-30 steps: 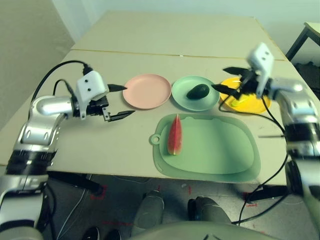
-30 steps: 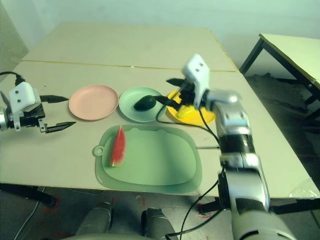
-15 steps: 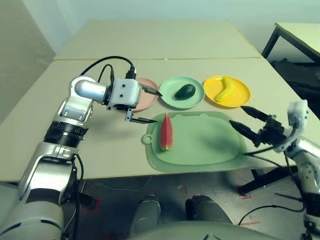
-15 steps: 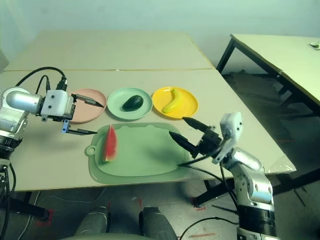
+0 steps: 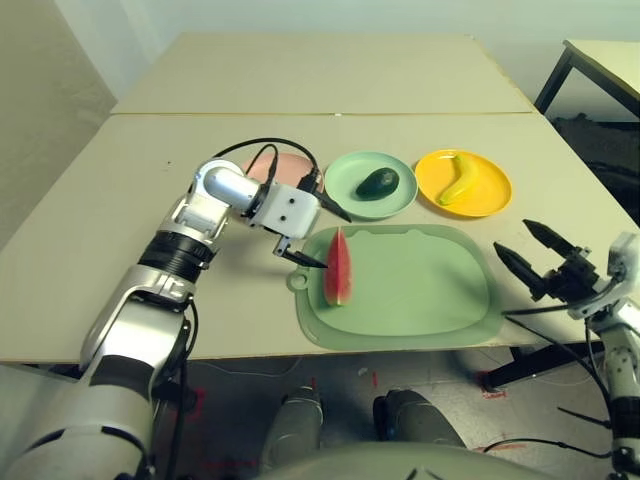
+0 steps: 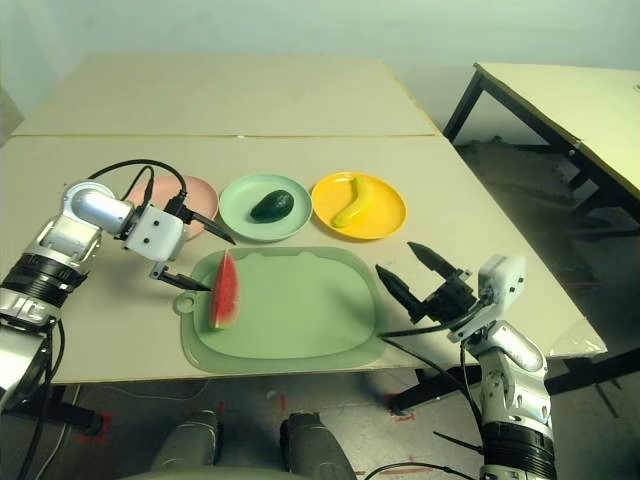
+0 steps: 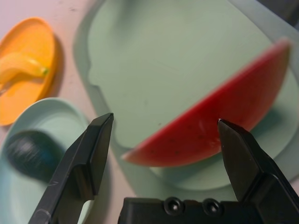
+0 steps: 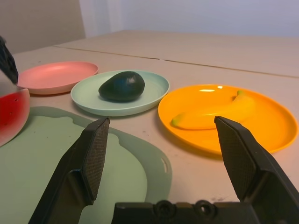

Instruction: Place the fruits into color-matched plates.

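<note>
Left eye view: red watermelon wedge with green rind (image 5: 338, 272) laid on rounded green mat (image 5: 430, 290), left fingers (image 5: 338, 240) spread wide beside it, nothing gripped, right fingers (image 5: 513, 246) wide open and empty, dark green oval avocado (image 5: 378, 183) set on round mint green plate (image 5: 345, 178), curved yellow banana (image 5: 460, 180) on round yellow plate (image 5: 490, 190)

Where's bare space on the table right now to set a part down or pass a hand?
Free: the right part of the green mat, the tabletop beyond the three plates, and table right of the yellow plate. Crowded: the mat's left end, with the watermelon wedge and the left gripper close by.
</note>
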